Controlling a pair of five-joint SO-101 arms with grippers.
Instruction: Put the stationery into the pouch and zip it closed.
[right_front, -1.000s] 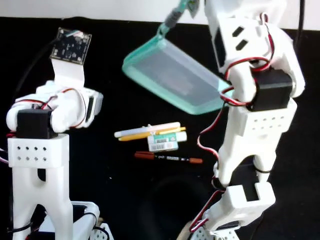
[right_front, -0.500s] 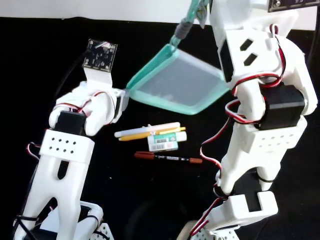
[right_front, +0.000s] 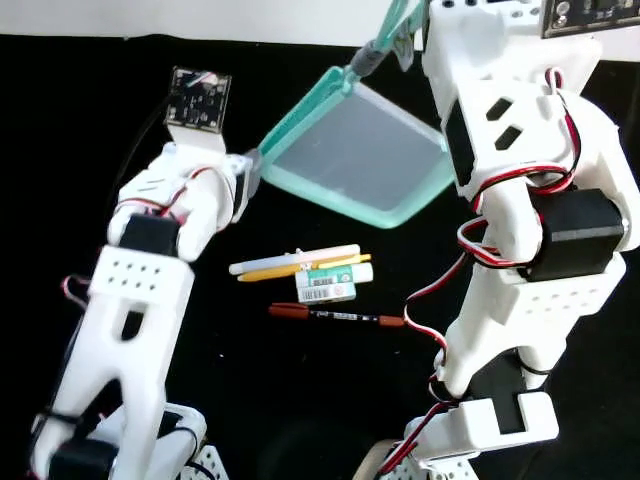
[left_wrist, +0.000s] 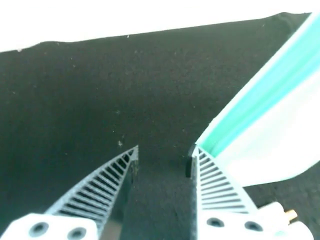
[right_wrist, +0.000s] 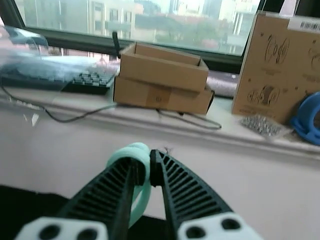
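Observation:
A teal pouch (right_front: 350, 150) with a translucent face hangs tilted above the black table, held by its teal loop (right_wrist: 134, 156). My right gripper (right_wrist: 146, 156) is shut on that loop, up at the far edge of the table. My left gripper (right_front: 250, 178) is at the pouch's lower left corner. In the left wrist view this gripper (left_wrist: 165, 152) is open, and the pouch's teal edge (left_wrist: 250, 117) touches one fingertip (left_wrist: 200, 157). White and yellow pens (right_front: 295, 262), a small labelled eraser (right_front: 325, 287) and a red-brown pen (right_front: 335, 316) lie on the table under the pouch.
The black cloth (right_front: 80, 120) covers the table. The right arm's white body (right_front: 530, 250) stands tall beside the stationery. Behind the table's far edge are cardboard boxes (right_wrist: 162, 80) and a keyboard on a sill.
The left arm has swung up and right until its gripper reached the pouch's lower corner. The pouch has been lifted and tilted more steeply. The stationery has not moved.

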